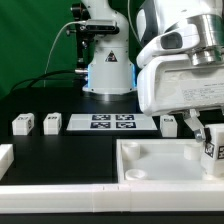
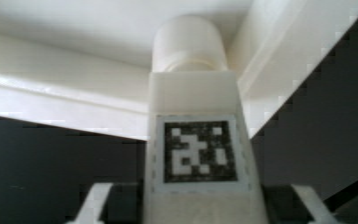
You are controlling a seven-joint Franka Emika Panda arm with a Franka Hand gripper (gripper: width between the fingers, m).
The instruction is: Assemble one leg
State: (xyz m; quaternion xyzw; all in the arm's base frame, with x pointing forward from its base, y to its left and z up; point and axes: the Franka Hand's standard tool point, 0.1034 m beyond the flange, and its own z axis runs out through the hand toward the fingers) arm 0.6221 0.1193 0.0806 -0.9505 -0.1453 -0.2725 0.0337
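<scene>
The arm [image 1: 175,60] reached down at the exterior view's right, over the large white square piece [image 1: 150,160]. Its gripper [image 1: 207,138] pinched the leg [image 1: 210,152] from both sides. The leg's tagged face was toward the wrist camera, and its round end was near that piece's rim.

Glossy white arm [image 1: 175,60] showing rounded shells, grey joint band above the gripper [image 1: 206,138]; fingers [image 2: 98,205] looking pale grey; behind it, white base [image 1: 98,82] wearing triangular sticker [image 1: 112,71], black cables [image 1: 74,28] trailing.
</scene>
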